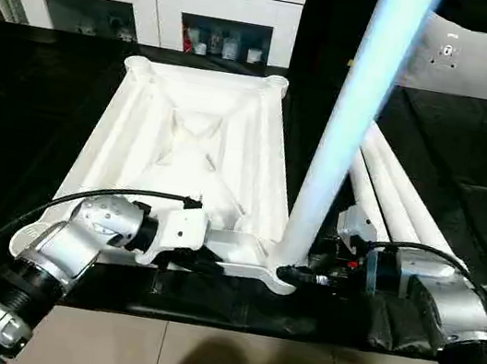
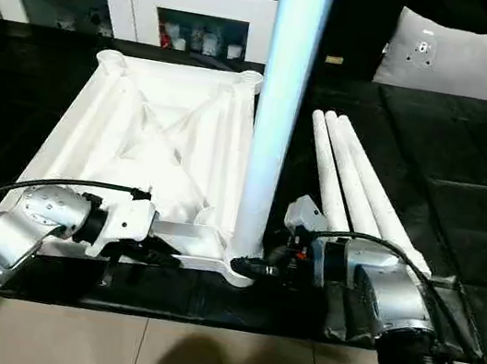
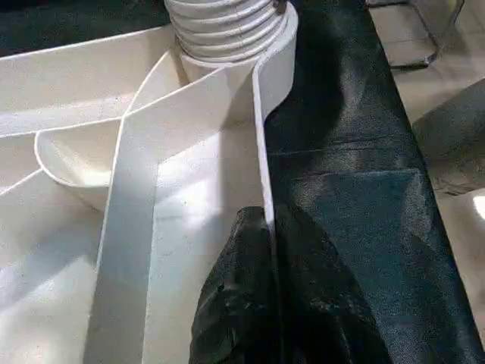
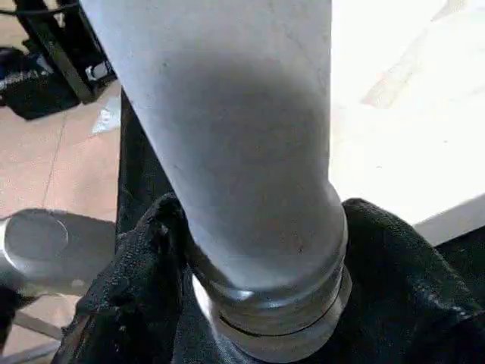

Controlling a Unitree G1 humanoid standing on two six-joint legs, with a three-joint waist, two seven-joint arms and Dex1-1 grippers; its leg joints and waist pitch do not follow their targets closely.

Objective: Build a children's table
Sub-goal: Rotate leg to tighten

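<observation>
The long tapered white tubular leg (image 2: 284, 105) stands upright, axis vertical, in the near-right socket of the white plastic X-ribbed tabletop (image 2: 154, 130). The right gripper (image 4: 250, 250) straddles its base from three o'clock; the left gripper (image 3: 265, 296) is pinched tight on the tabletop's near rim.

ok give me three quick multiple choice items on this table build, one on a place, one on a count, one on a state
1. Where does the upright leg stand?
A. in the tabletop's near corner socket by the right gripper
B. flat on the black mat
C. on the white cabinet

2. How many legs lie loose on the mat?
A. one
B. three
C. five

3. What is the left gripper doing?
A. hanging open in the air
B. pinching the tabletop's near rim
C. holding a leg

Answers:
1 A, the leg rises from that corner socket.
2 B, three loose legs lie side by side right of the tabletop.
3 B, its black fingers close on the thin white rim.
</observation>
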